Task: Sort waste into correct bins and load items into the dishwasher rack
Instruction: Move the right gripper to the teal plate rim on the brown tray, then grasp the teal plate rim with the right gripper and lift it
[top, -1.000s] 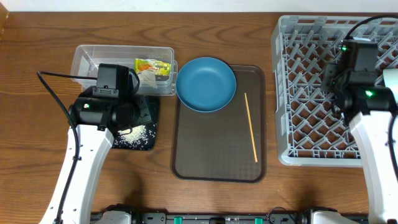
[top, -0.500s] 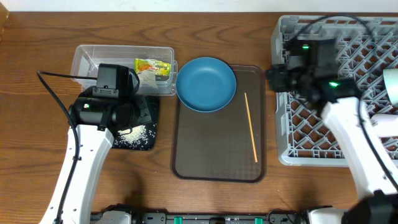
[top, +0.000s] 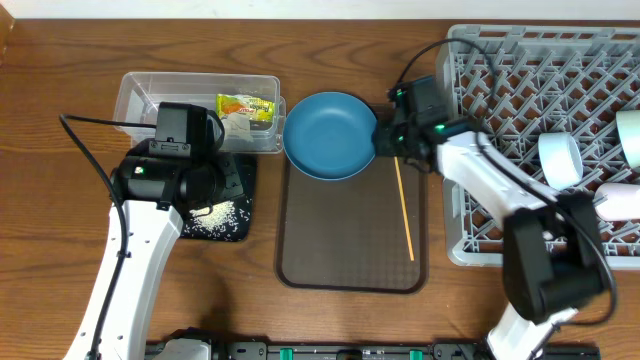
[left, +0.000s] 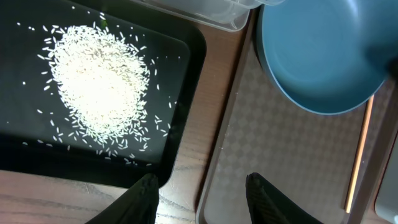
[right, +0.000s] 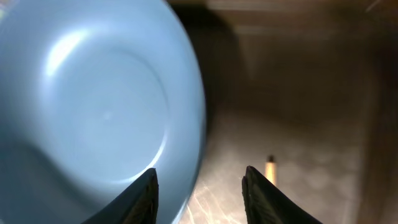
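Evidently the right end effector (right: 200, 173) is part open and closing astride the rim of the blue bowl (right: 93, 106), empty.

A wide bare stretch is left on the flat brown serving tray (top: 335, 235), in front of the large dark blue bowl (top: 330, 135) and left of the thin yellow stick (top: 403, 205). The tray's back left corner is taken up by the bowl, whose rim is set just beside the clear rectangular plastic tub (top: 135, 95). Only a narrow strip of wooden table (left: 189, 168) is left between the shallow black rectangular tray (left: 174, 87) and the brown tray. The right side is walled by the big grey lattice rack (top: 456, 215). The back right corner is crossed by the right arm, with the fingers of the right gripper (right: 200, 194) spread either side of the bowl's rim.
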